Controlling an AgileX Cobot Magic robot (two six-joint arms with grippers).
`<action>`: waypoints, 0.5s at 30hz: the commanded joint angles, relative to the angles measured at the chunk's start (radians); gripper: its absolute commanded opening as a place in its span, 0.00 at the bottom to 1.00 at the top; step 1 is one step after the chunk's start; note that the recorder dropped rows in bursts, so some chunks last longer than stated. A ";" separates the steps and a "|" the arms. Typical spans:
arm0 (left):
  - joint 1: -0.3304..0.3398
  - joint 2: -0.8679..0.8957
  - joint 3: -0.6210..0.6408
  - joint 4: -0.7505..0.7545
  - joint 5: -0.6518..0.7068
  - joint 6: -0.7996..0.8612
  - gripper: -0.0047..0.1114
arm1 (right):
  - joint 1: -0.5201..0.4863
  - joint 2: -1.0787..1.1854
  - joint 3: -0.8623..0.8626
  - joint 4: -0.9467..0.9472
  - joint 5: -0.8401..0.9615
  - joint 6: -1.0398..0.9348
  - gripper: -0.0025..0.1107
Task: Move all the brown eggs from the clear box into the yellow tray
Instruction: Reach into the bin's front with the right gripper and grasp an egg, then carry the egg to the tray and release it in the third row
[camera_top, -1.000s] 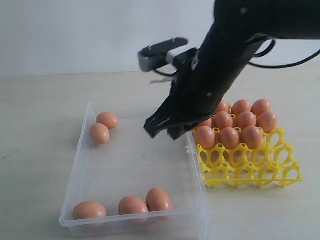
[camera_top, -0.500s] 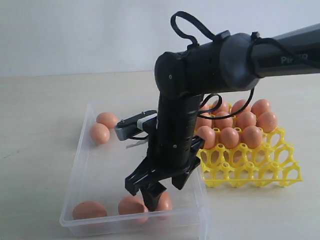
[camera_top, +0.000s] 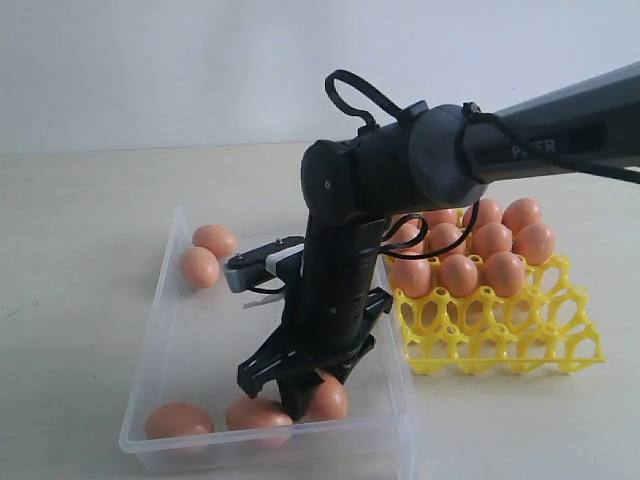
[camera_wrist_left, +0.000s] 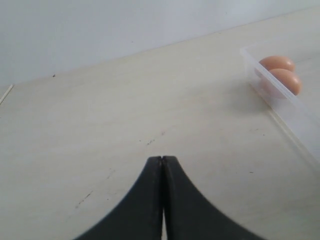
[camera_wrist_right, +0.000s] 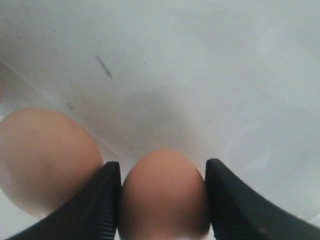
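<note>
The clear box (camera_top: 165, 330) holds several brown eggs: two at its far corner (camera_top: 214, 240), one at the near left (camera_top: 178, 420) and two at the near wall (camera_top: 252, 412). My right gripper (camera_top: 300, 390) reaches down into the near end of the box. In the right wrist view it (camera_wrist_right: 162, 164) is shut on one brown egg (camera_wrist_right: 162, 195), a pad against each side, with a second egg (camera_wrist_right: 45, 155) beside the outer face of one finger. The yellow tray (camera_top: 510, 340) stands to the right with eggs (camera_top: 458, 273) filling its far rows. My left gripper (camera_wrist_left: 162, 159) is shut and empty above bare table.
In the left wrist view the box's wall (camera_wrist_left: 295, 107) and its two far-corner eggs (camera_wrist_left: 277, 63) lie off to one side. The near rows of the tray's cups (camera_top: 500, 345) are open. The right arm (camera_top: 400, 170) spans over the box and the tray's left edge.
The right arm swung from beside the tray down into the near end of the box. Its jaws opened wide, then closed around an egg at the near wall.
</note>
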 joint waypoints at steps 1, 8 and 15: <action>-0.003 -0.006 -0.004 -0.004 -0.007 0.000 0.04 | 0.001 -0.069 0.012 -0.042 -0.133 -0.009 0.02; -0.003 -0.006 -0.004 -0.004 -0.007 0.000 0.04 | -0.059 -0.311 0.241 -0.275 -0.609 0.187 0.02; -0.003 -0.006 -0.004 -0.004 -0.007 0.000 0.04 | -0.227 -0.491 0.526 -0.364 -0.964 0.329 0.02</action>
